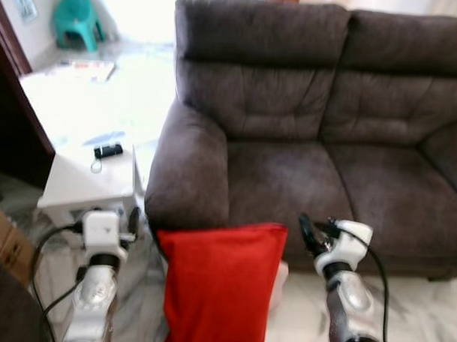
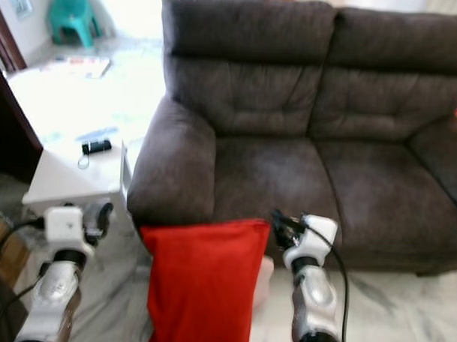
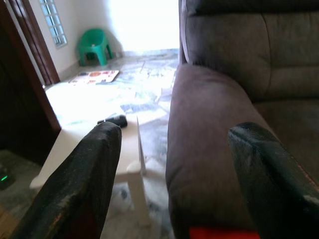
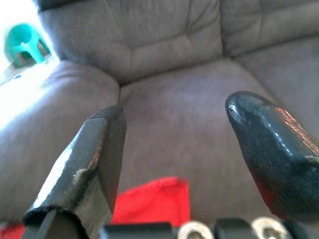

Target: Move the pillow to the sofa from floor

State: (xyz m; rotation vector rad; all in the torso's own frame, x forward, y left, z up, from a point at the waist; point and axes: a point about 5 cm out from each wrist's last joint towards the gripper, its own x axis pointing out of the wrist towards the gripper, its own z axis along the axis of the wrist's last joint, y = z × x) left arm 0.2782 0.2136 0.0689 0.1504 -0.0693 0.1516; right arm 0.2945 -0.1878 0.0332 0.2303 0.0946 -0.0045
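Nearest, the red pillow point(image 1: 218, 287) stood upright between both arms, before the sofa's front edge. Left pincer point(image 3: 174, 169) and right pincer point(image 4: 192, 159) both gaped wide, gripping nothing. Beyond lay the brown sofa point(image 1: 288, 173), then a white worktop point(image 1: 81, 185) beside its armrest, then a green stool point(image 1: 77, 19).

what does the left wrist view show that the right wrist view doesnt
Left wrist view alone: a white side table with a small black object on it, a dark door frame and a mat on the floor. Right wrist view alone: the sofa's seat cushion, seen between the right gripper fingers. Both: the grey sofa, the green stool, a strip of the red pillow, and open black fingers.
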